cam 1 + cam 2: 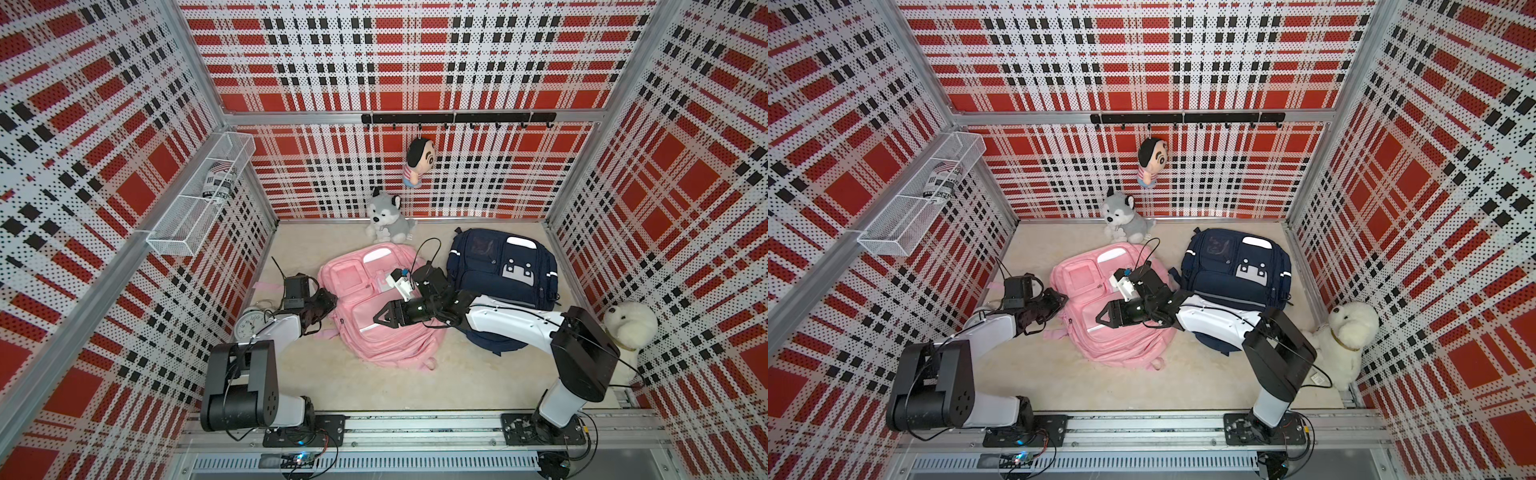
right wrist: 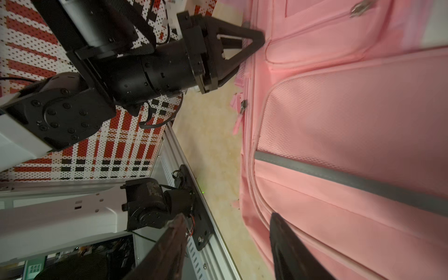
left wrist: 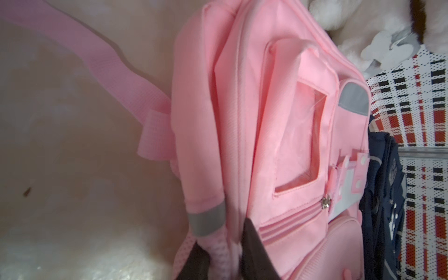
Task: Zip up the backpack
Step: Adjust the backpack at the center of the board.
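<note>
A pink backpack [image 1: 382, 316] lies flat on the beige floor, in both top views [image 1: 1113, 324]. My left gripper [image 1: 328, 301] is at its left side. In the left wrist view the left gripper [image 3: 224, 232] is shut on the pink mesh side fabric just below a grey reflective band [image 3: 206, 221]. The right wrist view shows the left gripper [image 2: 257, 41] pinching that edge. My right gripper [image 1: 376, 320] hovers over the bag's front pocket, open and holding nothing [image 2: 226, 215]. A metal zipper pull [image 2: 243, 105] with a pink tab sits on the bag's side seam.
A navy backpack [image 1: 503, 274] lies right of the pink one, partly under my right arm. A husky plush [image 1: 386, 216] sits at the back wall and a white plush dog [image 1: 627, 324] at the right wall. An alarm clock [image 1: 249, 324] stands by my left arm.
</note>
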Tool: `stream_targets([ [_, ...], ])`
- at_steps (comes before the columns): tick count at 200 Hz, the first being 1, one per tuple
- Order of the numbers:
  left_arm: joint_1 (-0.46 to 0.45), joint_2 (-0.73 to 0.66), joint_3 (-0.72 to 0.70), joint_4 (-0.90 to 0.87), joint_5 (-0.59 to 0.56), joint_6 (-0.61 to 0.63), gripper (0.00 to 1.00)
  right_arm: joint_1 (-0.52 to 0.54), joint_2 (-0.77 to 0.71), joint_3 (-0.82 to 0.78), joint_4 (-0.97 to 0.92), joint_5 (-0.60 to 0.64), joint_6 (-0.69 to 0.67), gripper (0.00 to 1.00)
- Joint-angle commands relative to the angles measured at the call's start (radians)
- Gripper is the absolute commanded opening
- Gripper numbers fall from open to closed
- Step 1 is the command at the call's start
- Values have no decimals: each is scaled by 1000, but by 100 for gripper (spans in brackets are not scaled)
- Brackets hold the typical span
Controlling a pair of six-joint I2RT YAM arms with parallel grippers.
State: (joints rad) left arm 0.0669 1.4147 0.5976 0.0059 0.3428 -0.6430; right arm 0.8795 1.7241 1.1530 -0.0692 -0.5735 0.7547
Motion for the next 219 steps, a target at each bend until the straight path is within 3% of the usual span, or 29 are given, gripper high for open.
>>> stream_targets([
  [1, -17, -17, -18, 25, 24, 6, 16, 41, 66, 61, 33, -59, 54, 57],
  [16, -27, -29, -22, 26, 24, 6, 10, 69, 118, 97, 40, -66, 83, 57],
  [74, -50, -52, -48, 62, 55, -16, 3, 145, 271, 180, 115, -48, 234, 55],
  [159, -67, -103, -52, 69, 93, -31, 2, 170, 328, 169, 184, 80, 350, 57],
  [219, -83, -111, -61, 84, 113, -47, 3, 185, 405, 179, 275, 106, 440, 56],
])
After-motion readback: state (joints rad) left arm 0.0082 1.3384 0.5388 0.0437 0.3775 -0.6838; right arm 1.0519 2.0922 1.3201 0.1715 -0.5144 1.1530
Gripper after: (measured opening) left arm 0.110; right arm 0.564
